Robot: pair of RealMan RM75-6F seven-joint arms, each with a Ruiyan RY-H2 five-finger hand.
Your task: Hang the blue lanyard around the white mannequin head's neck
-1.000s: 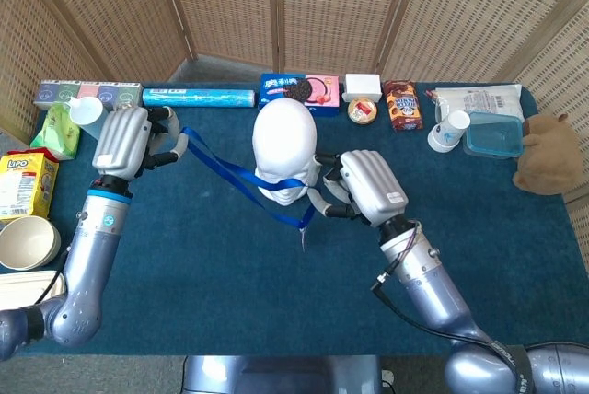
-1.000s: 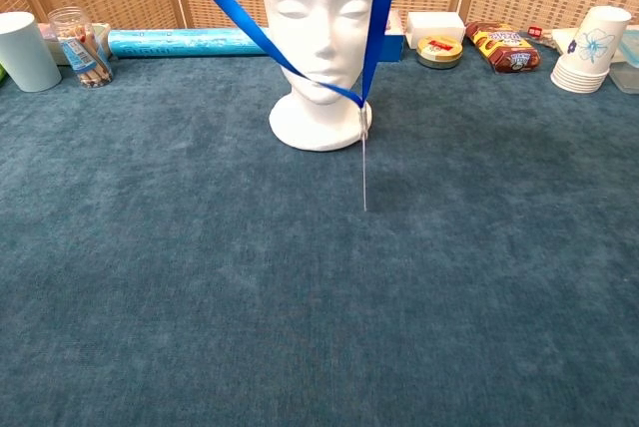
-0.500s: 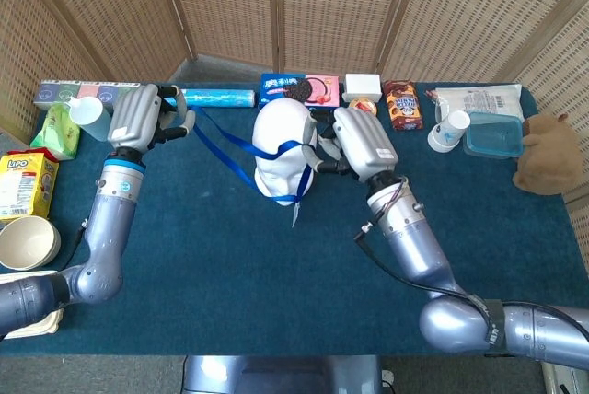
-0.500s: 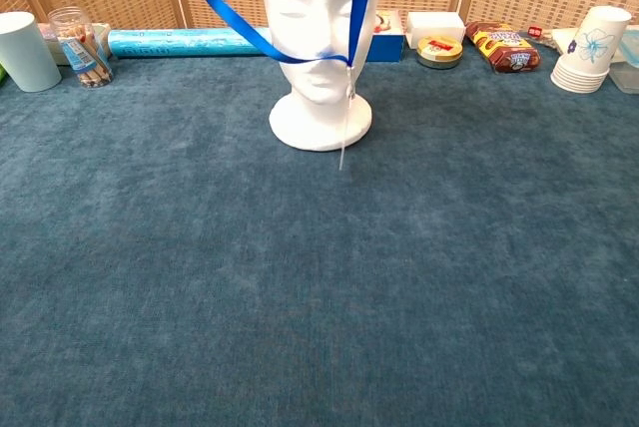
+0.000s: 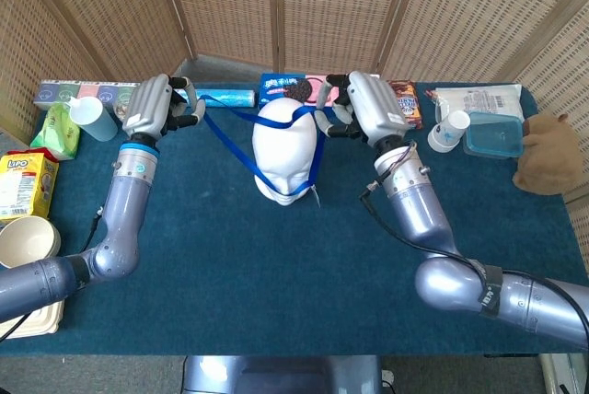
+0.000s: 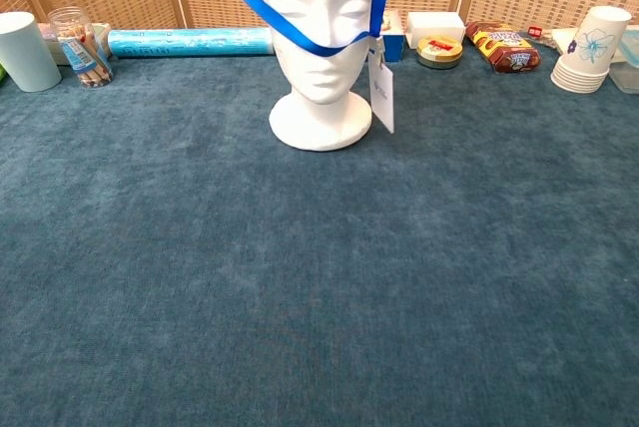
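Blue table (image 6: 300, 297): snack boxes (image 5: 299, 88) behind mannequin head (image 5: 285, 150)

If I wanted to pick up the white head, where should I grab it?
Probably at the narrow neck of the white mannequin head, just above its wide flat base, coming from the front. The top is round and smooth, so fingers would likely slip there. Mind the blue lanyard stretched across the face and its badge hanging at one side.
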